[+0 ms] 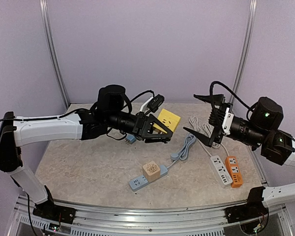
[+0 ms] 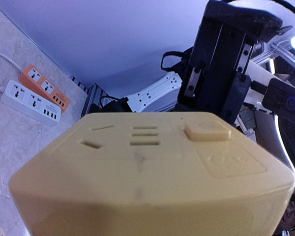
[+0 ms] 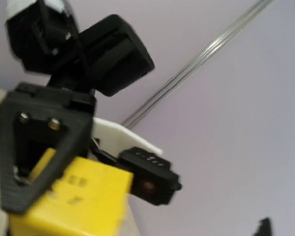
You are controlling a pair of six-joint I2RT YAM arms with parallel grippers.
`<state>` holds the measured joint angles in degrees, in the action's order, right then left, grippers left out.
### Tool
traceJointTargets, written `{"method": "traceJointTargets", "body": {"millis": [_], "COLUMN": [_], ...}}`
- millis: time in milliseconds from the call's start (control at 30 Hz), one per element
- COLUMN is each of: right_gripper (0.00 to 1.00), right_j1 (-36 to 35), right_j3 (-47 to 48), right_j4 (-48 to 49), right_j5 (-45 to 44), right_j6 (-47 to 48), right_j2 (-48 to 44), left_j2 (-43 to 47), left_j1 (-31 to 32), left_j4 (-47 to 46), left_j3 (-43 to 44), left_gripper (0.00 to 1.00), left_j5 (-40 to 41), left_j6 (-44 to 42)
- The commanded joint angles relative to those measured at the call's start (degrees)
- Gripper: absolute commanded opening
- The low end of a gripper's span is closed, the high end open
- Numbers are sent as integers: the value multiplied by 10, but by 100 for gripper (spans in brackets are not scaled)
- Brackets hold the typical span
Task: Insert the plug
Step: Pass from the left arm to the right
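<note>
**Top view.** A yellow socket cube (image 1: 169, 119) is held off the table (image 1: 88, 167) by the left gripper (image 1: 165, 131), whose two black fingers are closed on it. The right gripper (image 1: 202, 117) is raised at the right and turned toward the cube. Its jaws are spread wide and nothing is between them. A gap is seen between the two grippers. What appears to be a small blue plug (image 1: 130, 138) lies on the table under the left forearm. Nearer the front, a blue strip (image 1: 137, 183) is seen with a beige cube (image 1: 151, 169) sitting on it. A light blue cable (image 1: 185, 146) lies bundled between this strip and the right gripper. At the right, a white strip (image 1: 220, 170) and an orange strip (image 1: 233, 171) lie side by side and touching, and a white cable (image 1: 195, 123) runs back from them.

**Left wrist view.** The lower half is filled by the yellow cube (image 2: 152, 172), with its slotted face and a square button turned upward. The black wrist of the right arm (image 2: 221, 64) is seen beyond it. The orange strip (image 2: 44, 87) and white strip (image 2: 28, 102) are seen at upper left. The left fingers are not shown here.

**Right wrist view.** The picture is blurred. A black triangular finger (image 3: 39, 147) of the left gripper is seen lying against the yellow cube (image 3: 76, 201). The plug cannot be made out.
</note>
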<state>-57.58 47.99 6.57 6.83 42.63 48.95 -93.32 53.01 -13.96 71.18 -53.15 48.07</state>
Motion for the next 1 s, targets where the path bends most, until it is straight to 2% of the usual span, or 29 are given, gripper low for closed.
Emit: {"method": "traceJointTargets", "body": {"millis": [0,200,433,600,967], "right_gripper": [93,96,95,94,92], "right_j1": [-2,-2,-2,-4,-16], "right_j3": [37,81,85,76,57], "right_j4": [-168,-293,-334,-314,-265], "right_j5": [15,75,146,207,226], "right_j6": [89,108,98,88,68], "right_j2": [-36,-16,18,29,40], "left_j2": [22,30,-4,-32,-44], "left_j1": [23,51,89,102,111], "left_j4": [202,359,499,524,502], "left_j3": [54,107,169,191,194], "left_gripper": [20,21,23,23,23], "left_j5": [-25,-26,-43,-45,-46], "left_j6": [-157,-288,-377,-388,-381]}}
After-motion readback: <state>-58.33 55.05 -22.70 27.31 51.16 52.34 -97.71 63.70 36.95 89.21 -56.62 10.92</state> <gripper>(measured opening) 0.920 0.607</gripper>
